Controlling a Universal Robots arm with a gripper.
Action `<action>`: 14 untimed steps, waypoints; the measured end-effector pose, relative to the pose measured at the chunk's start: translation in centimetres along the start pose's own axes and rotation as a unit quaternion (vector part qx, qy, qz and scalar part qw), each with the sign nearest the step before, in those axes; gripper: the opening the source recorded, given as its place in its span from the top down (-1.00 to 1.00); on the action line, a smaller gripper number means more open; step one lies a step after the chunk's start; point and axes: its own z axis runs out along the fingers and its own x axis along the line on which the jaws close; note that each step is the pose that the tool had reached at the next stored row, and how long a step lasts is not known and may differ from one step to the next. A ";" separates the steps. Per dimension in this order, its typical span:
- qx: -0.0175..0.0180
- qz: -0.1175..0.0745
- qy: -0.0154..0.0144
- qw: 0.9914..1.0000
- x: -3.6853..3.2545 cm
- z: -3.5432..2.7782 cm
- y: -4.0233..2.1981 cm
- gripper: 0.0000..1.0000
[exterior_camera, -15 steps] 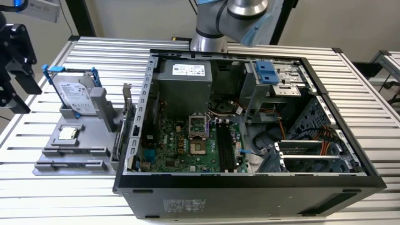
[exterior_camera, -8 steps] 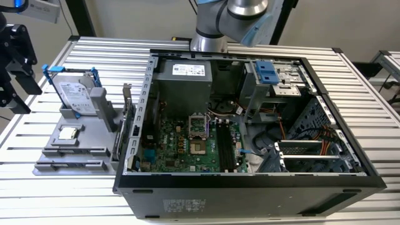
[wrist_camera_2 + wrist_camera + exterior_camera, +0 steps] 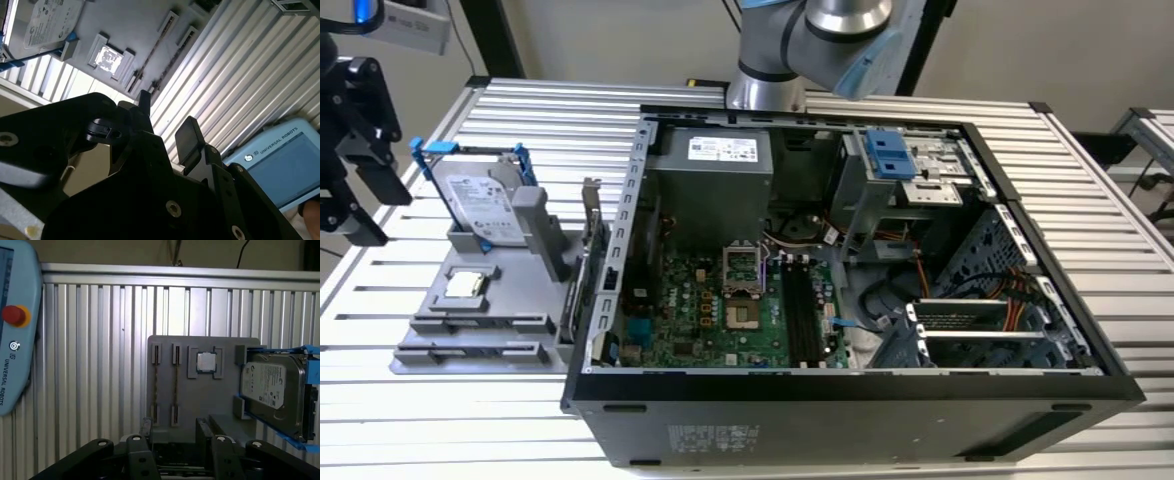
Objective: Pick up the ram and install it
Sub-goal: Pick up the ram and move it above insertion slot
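Note:
Two ram sticks stand edge-up in the two long grooves of the grey holder [image 3: 200,400]. They show as thin brownish strips, ram [image 3: 175,385] and ram [image 3: 159,46]. In the exterior view the grooves [image 3: 474,325] lie at the holder's near end. My gripper [image 3: 174,426] hovers well above the holder, open, with nothing between its black fingers [image 3: 187,135]. In the exterior view the gripper [image 3: 374,205] hangs at the far left, away from the computer case. The black motherboard slots [image 3: 797,300] run along the right side of the green board.
On the holder sit a silver hard drive in a blue frame [image 3: 272,385] and a small square processor chip [image 3: 205,361]. The open black computer case [image 3: 854,380] stands on the ribbed metal table [image 3: 100,365]. A light blue teach pendant [image 3: 15,330] is held in a person's hand.

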 end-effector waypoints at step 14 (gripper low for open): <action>0.000 0.000 0.000 1.000 0.02 0.86 -0.01 -1.00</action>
